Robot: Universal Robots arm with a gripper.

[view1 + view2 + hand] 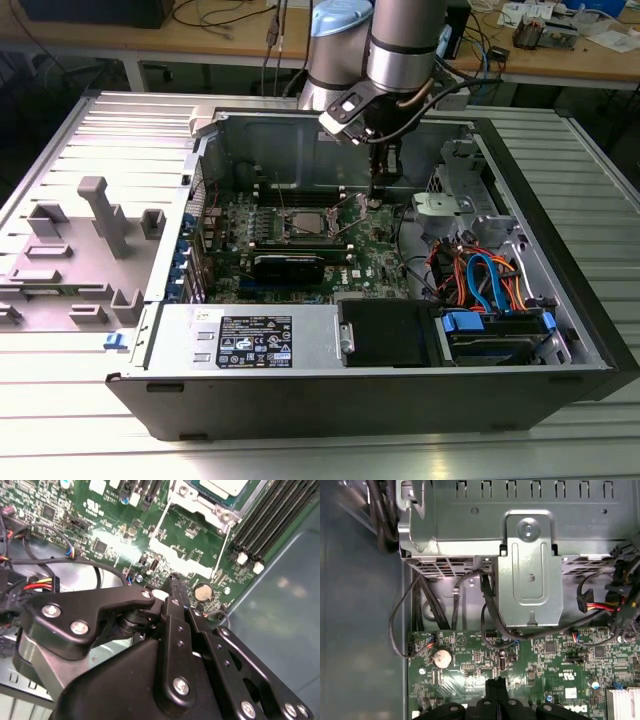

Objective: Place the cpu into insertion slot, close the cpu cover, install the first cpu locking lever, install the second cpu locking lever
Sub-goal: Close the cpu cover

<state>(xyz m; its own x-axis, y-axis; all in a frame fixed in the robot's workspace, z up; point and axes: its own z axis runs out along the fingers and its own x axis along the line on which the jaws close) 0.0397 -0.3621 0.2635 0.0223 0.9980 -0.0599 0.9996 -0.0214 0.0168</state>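
Note:
The cpu (pixel 305 222) lies flat in the insertion slot in the middle of the motherboard, its silver top (pixel 227 485) showing, and the cpu cover (pixel 192 497), a metal frame, stands open toward my gripper. Two thin wire locking levers (pixel 159 526) (pixel 223 550) stick out from the socket frame. My gripper (pixel 374 200) hangs just to the exterior view's right of the socket, near the open cpu cover's free edge. In both wrist views its black fingers meet at the tip (pixel 173 580) (pixel 495 682), shut with nothing held, at the free edge of the raised cpu cover.
A metal drive cage (pixel 530 570) with black cables rises to the exterior view's right of the gripper. Long black memory slots (pixel 265 525) run beside the socket, and a coin battery (pixel 441 656) sits on the board. Coloured cables (pixel 480 275) and the power supply (pixel 250 340) fill the case's near side.

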